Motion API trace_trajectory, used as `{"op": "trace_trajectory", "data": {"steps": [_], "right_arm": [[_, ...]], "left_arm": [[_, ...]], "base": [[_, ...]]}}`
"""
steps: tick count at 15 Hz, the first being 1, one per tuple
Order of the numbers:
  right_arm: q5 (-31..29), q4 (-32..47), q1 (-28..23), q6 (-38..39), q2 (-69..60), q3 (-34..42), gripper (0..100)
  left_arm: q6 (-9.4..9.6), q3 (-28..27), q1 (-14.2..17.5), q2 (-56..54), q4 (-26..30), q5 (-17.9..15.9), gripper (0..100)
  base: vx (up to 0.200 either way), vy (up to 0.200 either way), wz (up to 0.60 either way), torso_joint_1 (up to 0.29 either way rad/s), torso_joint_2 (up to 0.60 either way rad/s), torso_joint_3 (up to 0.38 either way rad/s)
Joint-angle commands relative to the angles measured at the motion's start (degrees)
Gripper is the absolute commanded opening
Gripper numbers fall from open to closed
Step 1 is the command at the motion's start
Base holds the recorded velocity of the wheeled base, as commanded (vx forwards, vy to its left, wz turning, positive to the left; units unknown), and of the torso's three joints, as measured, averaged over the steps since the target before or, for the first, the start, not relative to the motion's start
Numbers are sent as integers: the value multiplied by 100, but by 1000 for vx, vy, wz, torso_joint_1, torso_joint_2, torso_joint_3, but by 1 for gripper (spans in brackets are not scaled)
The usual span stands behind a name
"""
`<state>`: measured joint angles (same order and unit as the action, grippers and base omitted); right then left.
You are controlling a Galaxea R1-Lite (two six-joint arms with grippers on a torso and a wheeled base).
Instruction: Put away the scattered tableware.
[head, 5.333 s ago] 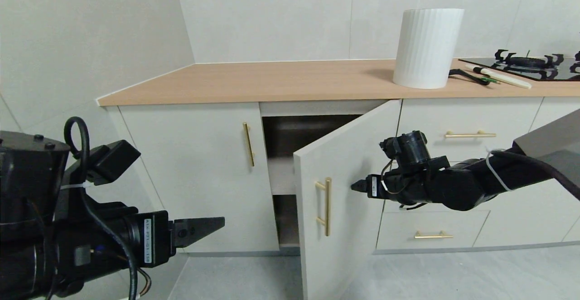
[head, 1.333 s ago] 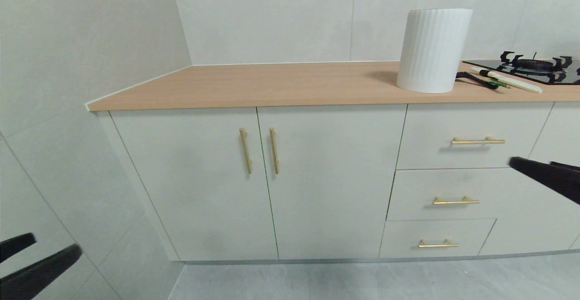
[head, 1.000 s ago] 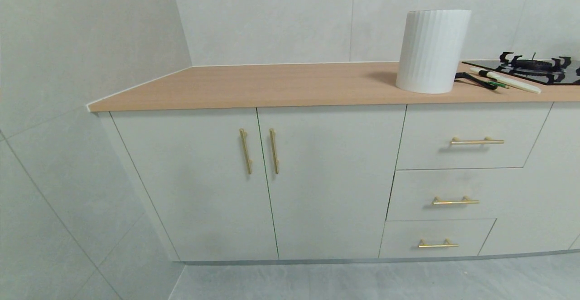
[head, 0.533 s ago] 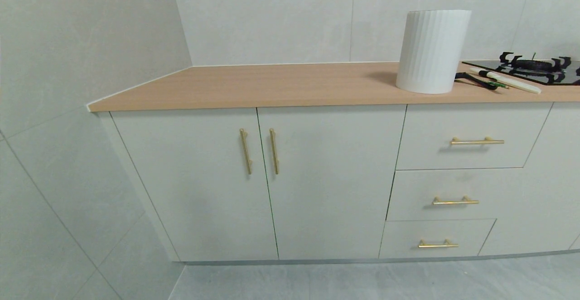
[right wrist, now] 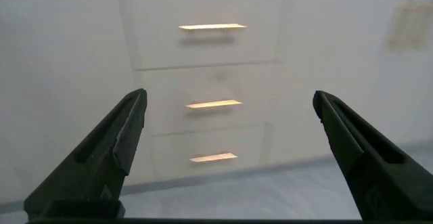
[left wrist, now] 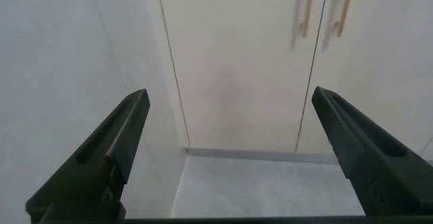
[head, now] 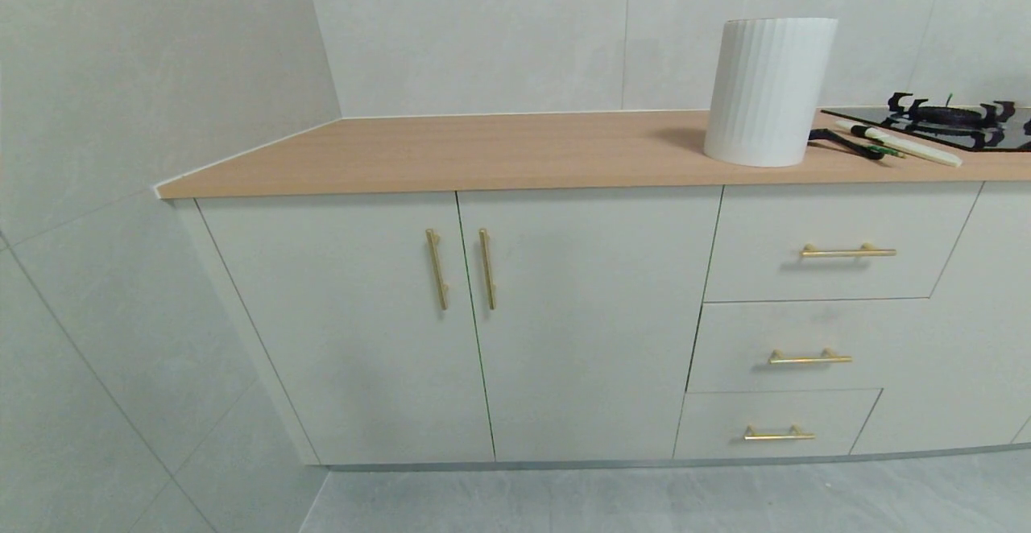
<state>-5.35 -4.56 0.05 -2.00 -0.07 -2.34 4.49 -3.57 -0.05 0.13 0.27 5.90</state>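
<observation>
Jaws wide: left faces cabinet doors, right faces drawers.

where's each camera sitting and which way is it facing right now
Head view: on the robot's head, facing forward and down at the countertop, white ribbed canister, cabinet doors and drawers.
Left wrist view: on the left arm, facing the cabinet doors' foot and the floor; the open left end effector frames it.
Right wrist view: on the right arm, facing the drawers; the open right end effector frames it.
Shared: gold door handles in head and left wrist views; drawer handles in head and right wrist.
</observation>
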Motion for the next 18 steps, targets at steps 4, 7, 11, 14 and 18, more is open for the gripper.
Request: {"op": "trace_trajectory", "data": {"steps": [4, 7, 11, 14, 18], "right_arm": [[693, 447, 13, 94, 7, 234, 100], [693, 438, 13, 86, 7, 234, 100], [693, 438, 13, 103, 7, 234, 100], [693, 438, 13, 94, 7, 234, 100], [711, 438, 13, 103, 7, 234, 100]], "left_arm": [[-159, 357, 5, -13, 26, -643, 100], [-159, 357, 5, -13, 26, -643, 100], [-159, 357, 5, -13, 26, -643, 100], [-185, 357, 5, -13, 17, -643, 100], [-378, 357, 5, -13, 8, -660, 100]], "base": [[0, 0, 0, 0, 0, 0], [0, 0, 0, 0, 0, 0], [0, 0, 0, 0, 0, 0], [0, 0, 0, 0, 0, 0], [0, 0, 0, 0, 0, 0]]}}
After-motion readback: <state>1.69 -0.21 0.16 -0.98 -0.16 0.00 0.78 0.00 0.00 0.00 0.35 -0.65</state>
